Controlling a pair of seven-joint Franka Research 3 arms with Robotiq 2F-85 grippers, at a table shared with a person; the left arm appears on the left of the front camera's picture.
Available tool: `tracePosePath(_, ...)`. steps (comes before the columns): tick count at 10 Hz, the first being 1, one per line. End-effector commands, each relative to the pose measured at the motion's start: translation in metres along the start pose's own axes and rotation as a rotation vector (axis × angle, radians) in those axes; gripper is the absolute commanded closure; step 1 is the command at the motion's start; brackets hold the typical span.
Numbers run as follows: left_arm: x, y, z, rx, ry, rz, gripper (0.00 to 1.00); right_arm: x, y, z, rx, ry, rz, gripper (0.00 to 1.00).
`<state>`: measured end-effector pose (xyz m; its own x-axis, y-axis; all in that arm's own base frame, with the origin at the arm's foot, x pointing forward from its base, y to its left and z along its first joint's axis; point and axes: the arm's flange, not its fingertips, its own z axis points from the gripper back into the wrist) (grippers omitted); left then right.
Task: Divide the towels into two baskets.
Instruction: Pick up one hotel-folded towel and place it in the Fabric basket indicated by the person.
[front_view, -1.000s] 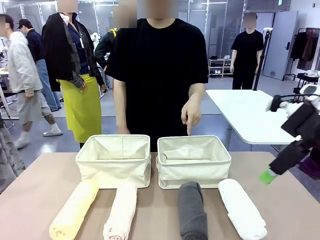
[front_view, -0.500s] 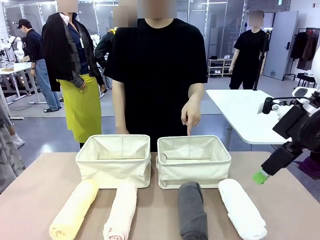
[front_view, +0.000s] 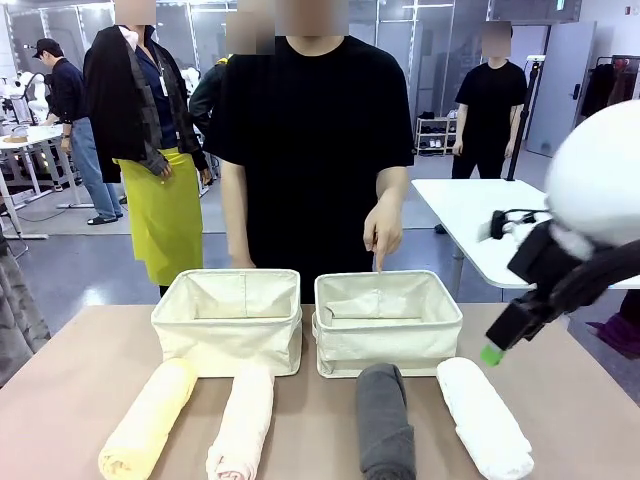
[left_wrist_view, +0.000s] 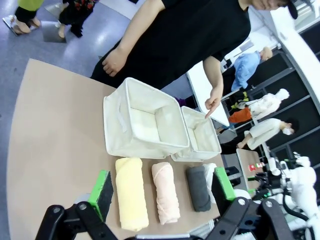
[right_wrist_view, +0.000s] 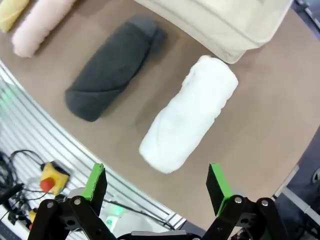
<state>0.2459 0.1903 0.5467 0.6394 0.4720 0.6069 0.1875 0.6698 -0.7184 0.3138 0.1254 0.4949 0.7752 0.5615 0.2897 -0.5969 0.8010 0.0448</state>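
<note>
Four rolled towels lie in a row at the table's near edge: pale yellow (front_view: 148, 420), pale pink (front_view: 243, 420), dark grey (front_view: 385, 420) and white (front_view: 485, 415). Behind them stand two cream baskets, the left one (front_view: 228, 335) and the right one (front_view: 388, 340), both without towels. The person's hand (front_view: 381, 228) points a finger down into the right basket. My right gripper (front_view: 492, 352) hovers open just above and right of the white towel (right_wrist_view: 192, 117), which lies ahead of its fingers (right_wrist_view: 216, 181). My left gripper (left_wrist_view: 162, 186) is open, high above the towel row (left_wrist_view: 131, 192).
The person in a black shirt (front_view: 315, 150) stands at the far edge behind the baskets. A white table (front_view: 480, 225) stands off to the right, beyond my right arm. Bare tabletop (front_view: 80, 370) stretches left of the yellow towel. Other people stand farther back.
My right arm has swung in leftward, bringing its gripper closer to the white towel. The towels, baskets and the pointing hand have stayed put.
</note>
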Motion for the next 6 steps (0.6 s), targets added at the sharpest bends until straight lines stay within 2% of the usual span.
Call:
tracePosePath(1, 0.004, 0.000, 0.000, -0.016, -0.012, 0.000, 0.00, 0.025, -0.016, -0.025, 0.020, 0.100, -0.096, 0.00)
tracePosePath(4, 0.004, 0.000, 0.000, -0.016, -0.012, 0.000, 0.00, 0.022, -0.020, -0.074, -0.126, 0.141, -0.189, 0.00)
tracePosePath(6, 0.004, 0.000, 0.000, -0.016, -0.012, 0.000, 0.00, 0.020, -0.023, -0.098, -0.105, 0.146, -0.277, 0.00)
